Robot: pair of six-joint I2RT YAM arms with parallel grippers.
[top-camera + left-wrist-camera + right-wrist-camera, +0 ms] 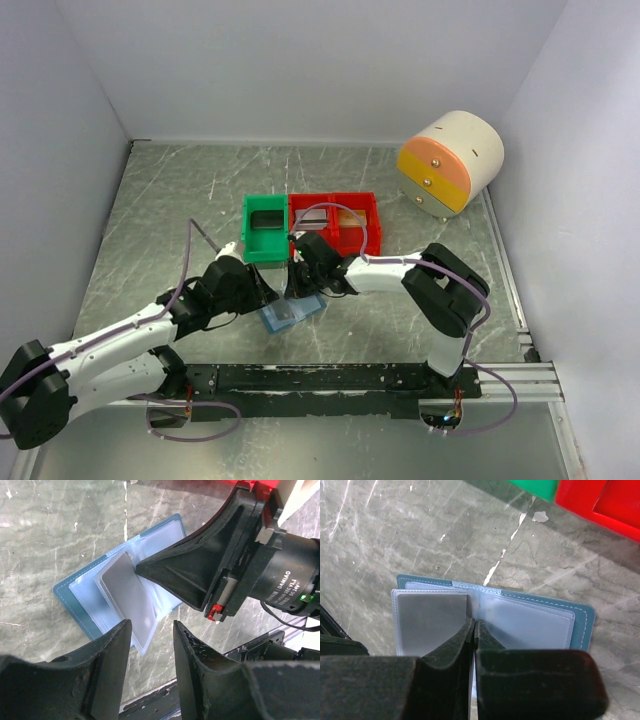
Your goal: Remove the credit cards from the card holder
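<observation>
The card holder (pixel 67 594) lies open on the marble table, slate-blue outside with pale clear sleeves inside. A dark grey credit card (pixel 127 597) sits in one sleeve; it fills the left pocket (pixel 432 615) in the right wrist view, and the right pocket (pixel 530 625) looks empty. My right gripper (pixel 474 622) is shut, its tips pressed on the fold between the sleeves. The left wrist view shows it as a black wedge (pixel 139 568) touching the card's far corner. My left gripper (pixel 151 624) hovers open just past the sleeve's near edge, with nothing between its fingers. From above, both grippers meet over the holder (pixel 290 315).
A green bin (pixel 264 228) and a red bin (pixel 335 220) stand just behind the holder. A cream-and-orange round box (pixel 450 162) sits at the back right. The black mounting rail (pixel 330 378) runs along the near edge, close to the holder.
</observation>
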